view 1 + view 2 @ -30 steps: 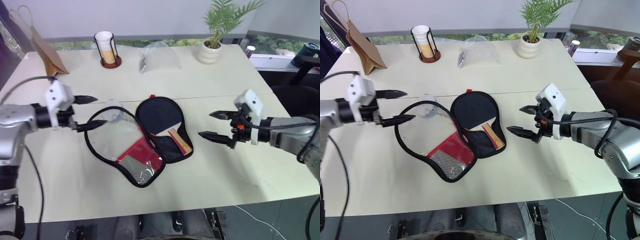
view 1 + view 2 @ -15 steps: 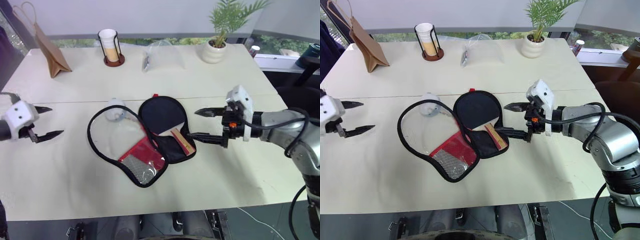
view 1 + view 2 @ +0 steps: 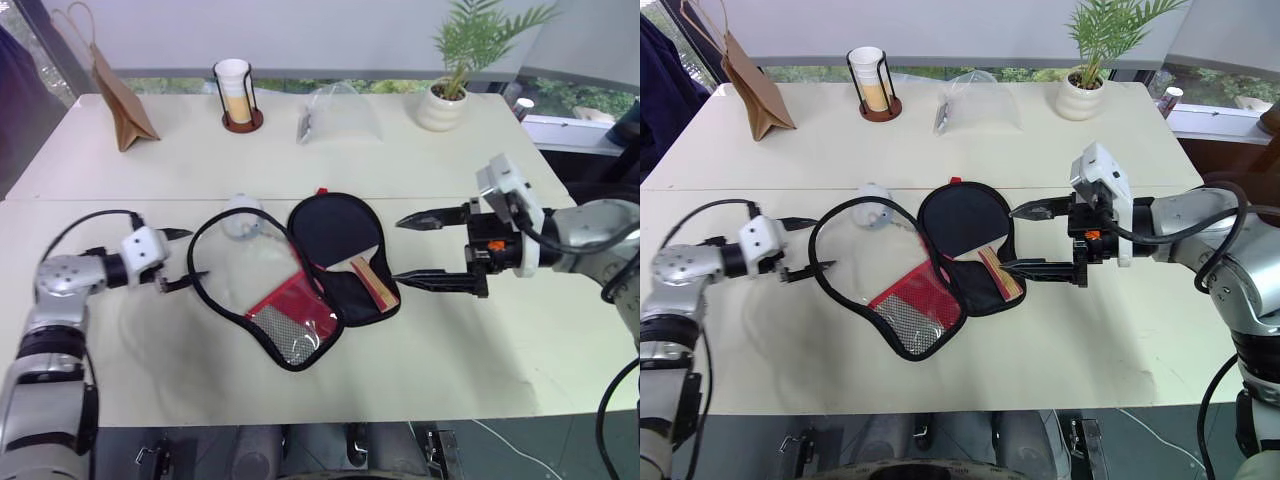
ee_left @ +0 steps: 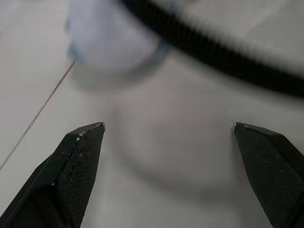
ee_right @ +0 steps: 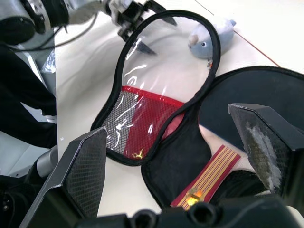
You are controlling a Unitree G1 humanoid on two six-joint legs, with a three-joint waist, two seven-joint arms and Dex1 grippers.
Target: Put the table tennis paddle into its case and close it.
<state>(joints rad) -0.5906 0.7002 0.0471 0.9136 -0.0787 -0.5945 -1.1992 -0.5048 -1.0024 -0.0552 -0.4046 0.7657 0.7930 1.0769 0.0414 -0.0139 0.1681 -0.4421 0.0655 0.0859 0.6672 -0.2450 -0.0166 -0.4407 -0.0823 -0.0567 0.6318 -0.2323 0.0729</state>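
The case (image 3: 292, 312) lies unzipped and spread flat on the table, its red, mesh and clear flap to the left. The table tennis paddle (image 3: 335, 230) rests in the case's right half, with its striped handle (image 3: 372, 283) pointing right and toward me. A pale plush toy (image 3: 240, 215) sits by the flap's far rim. My left gripper (image 3: 196, 254) is open, low over the table, just left of the flap's black rim (image 4: 223, 52). My right gripper (image 3: 397, 250) is open and empty, its fingertips just right of the handle, which also shows in the right wrist view (image 5: 213, 173).
Along the table's far edge stand a brown paper bag (image 3: 118, 90), a cup in a wire holder (image 3: 236, 95), a clear plastic bag (image 3: 338, 108) and a potted plant (image 3: 445, 90). A seam crosses the table behind the case.
The head view has shifted. My left arm has dropped and come in to the flap's left rim. My right gripper has moved in from the right toward the paddle handle. Both stay open.
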